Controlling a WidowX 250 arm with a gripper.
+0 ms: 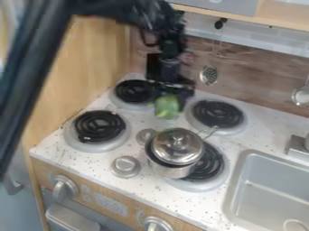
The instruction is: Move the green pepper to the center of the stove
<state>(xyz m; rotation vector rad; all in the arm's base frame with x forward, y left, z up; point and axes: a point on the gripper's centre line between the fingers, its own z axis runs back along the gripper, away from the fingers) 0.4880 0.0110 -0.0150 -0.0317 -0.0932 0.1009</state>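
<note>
One green pepper [166,107], four burners [100,125]
One gripper [172,93] has its fingers clenched on the pepper, above the stove [140,118], seen between two back burners; one lidded pot [170,170] overlaps one front burner, two knobs [63,187] on the front panel

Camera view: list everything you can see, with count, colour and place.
pepper: one, green, in the gripper
burners: four, black coils, on the counter
counter: one, speckled white, middle
pot: one, silver, partly over the front right burner
lid: one, silver, on the pot
discs: two, grey, left of the pot
knobs: two, silver, front panel
sink: one, grey, lower right
utensils: at least two, silver, hanging at back
side panel: one, wooden, left
arm: one, black, top left
gripper: one, black, above the back burners
</note>
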